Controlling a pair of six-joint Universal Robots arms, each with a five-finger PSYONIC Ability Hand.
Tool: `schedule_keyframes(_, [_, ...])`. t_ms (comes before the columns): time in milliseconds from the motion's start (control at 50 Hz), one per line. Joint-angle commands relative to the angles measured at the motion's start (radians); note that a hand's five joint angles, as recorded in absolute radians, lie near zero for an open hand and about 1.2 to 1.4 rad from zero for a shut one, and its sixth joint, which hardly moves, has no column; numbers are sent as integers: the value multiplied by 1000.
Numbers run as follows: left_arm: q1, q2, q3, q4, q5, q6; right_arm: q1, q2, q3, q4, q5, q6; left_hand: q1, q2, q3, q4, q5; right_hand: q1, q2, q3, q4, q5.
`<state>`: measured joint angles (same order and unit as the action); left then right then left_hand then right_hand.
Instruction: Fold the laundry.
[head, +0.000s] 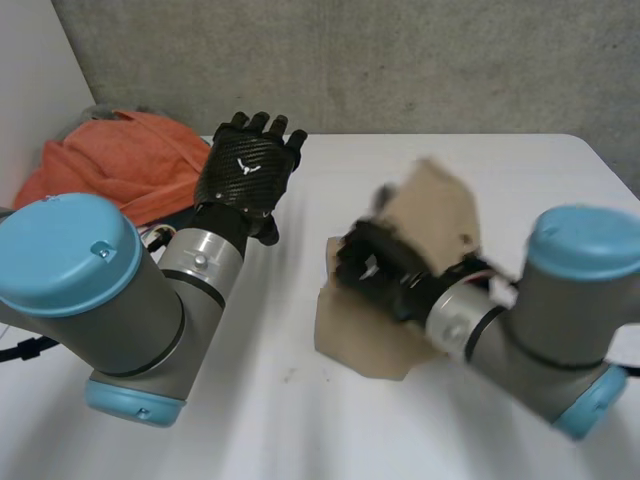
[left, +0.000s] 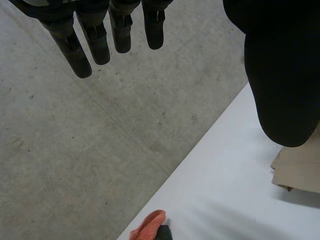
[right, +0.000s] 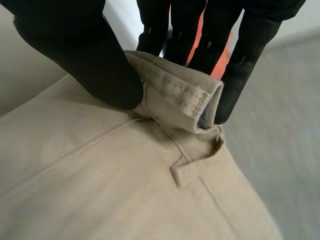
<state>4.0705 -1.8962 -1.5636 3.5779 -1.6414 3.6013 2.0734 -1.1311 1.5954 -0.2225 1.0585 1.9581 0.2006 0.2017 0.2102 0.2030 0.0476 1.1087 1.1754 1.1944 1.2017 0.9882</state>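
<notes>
A tan pair of trousers lies crumpled on the white table, right of centre. My right hand is at its left edge. In the right wrist view the thumb and fingers pinch a folded waistband edge, with a belt loop just below it. My left hand hovers above the table to the left, fingers straight and holding nothing, apart from the trousers.
An orange garment is heaped at the table's back left corner, beside my left hand; a bit of the orange garment shows at the table edge. A grey concrete wall stands beyond the table's far edge.
</notes>
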Motion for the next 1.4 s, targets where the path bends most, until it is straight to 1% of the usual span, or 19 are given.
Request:
schedule_keyframes(20, [5, -1, 23, -2, 0, -15, 57, 51, 5, 32, -49, -53, -26, -27, -36, -28, -48, -784, -850, -869, -877, -838])
schedule_keyframes(40, [5, -1, 33, -2, 0, -15, 50, 27, 1, 40, -45, 20, -26, -27, -36, -28, -48, -934, -1001, -1020, -1027, -988])
schedule_keyframes(100, [1, -15, 74, -5, -1, -16, 5, -44, -8, 40, -48, 230, -26, -27, -36, -28, -48, -934, -1001, -1020, -1027, -988])
schedule_keyframes(120, [-1, -18, 86, -5, -1, -18, -34, -91, -12, 32, -51, 425, -26, -27, -36, -28, -48, -934, -1001, -1020, -1027, -988])
schedule_keyframes(180, [-12, -46, 140, -7, -1, -19, -91, -145, -25, 26, -46, 720, -26, -27, -36, -28, -48, -934, -1001, -1020, -1027, -988])
schedule_keyframes(200, [-15, -59, 154, -7, -1, -19, -117, -162, -57, 34, -29, 881, -25, -26, -35, -28, -47, -934, -1001, -1020, -1027, -988])
schedule_keyframes(280, [-51, -138, 244, -37, -1, -30, -200, -145, -123, 122, 12, 1082, -19, -21, -29, -22, -41, -934, -1001, -1020, -1027, -988])
schedule_keyframes(420, [-145, -342, 451, -221, 29, -102, -249, 25, -254, 403, 161, 998, -19, -21, -29, -22, -41, -934, -1001, -1020, -1027, -988])
schedule_keyframes(520, [-170, -483, 592, -365, 112, -177, -256, 102, -285, 416, 196, 983, -16, -18, -26, -19, -38, -934, -1001, -1020, -1027, -988])
schedule_keyframes(560, [-174, -518, 626, -396, 117, -182, -257, 123, -292, 416, 189, 983, -11, -12, -20, -13, -32, -934, -1001, -1020, -1027, -988])
schedule_keyframes(640, [-170, -589, 701, -465, 81, -184, -246, 188, -313, 416, 163, 964, 7, 6, -3, 5, -15, -934, -1001, -1020, -1027, -988])
schedule_keyframes(700, [-160, -623, 738, -540, 14, -177, -243, 228, -334, 416, 141, 920, 19, 18, 9, 16, -3, -934, -1001, -1020, -1027, -988])
schedule_keyframes(780, [-148, -636, 752, -611, -15, -158, -243, 258, -348, 414, 136, 832, 30, 29, 21, 28, 9, -934, -1001, -1020, -1027, -988])
schedule_keyframes(900, [-145, -632, 746, -666, -23, -115, -242, 261, -362, 416, 140, 760, 31, 29, 21, 28, 9, -934, -1001, -1020, -1027, -988])
schedule_keyframes(1000, [-150, -595, 744, -685, -20, -113, -245, 192, -345, 414, 130, 765, 22, 21, 12, 19, 0, -934, -1001, -1020, -1027, -988])
schedule_keyframes(1080, [-156, -515, 728, -682, -14, -122, -256, 117, -287, 385, 138, 794, -13, -15, -23, -16, -35, -934, -1001, -1020, -1027, -988])
schedule_keyframes(1180, [-156, -405, 668, -663, -11, -136, -332, 2, -166, 332, 152, 948, -25, -26, -35, -28, -47, -934, -1001, -1020, -1027, -988])
schedule_keyframes(1280, [-148, -260, 530, -573, 55, -171, -441, -53, -55, 321, 86, 1065, -26, -27, -36, -28, -48, -934, -1001, -1020, -1027, -988])
schedule_keyframes(1400, [-107, -139, 384, -495, 166, -196, -473, -45, 60, 305, -51, 1039, -19, -21, -29, -22, -41, -934, -1001, -1020, -1027, -988])
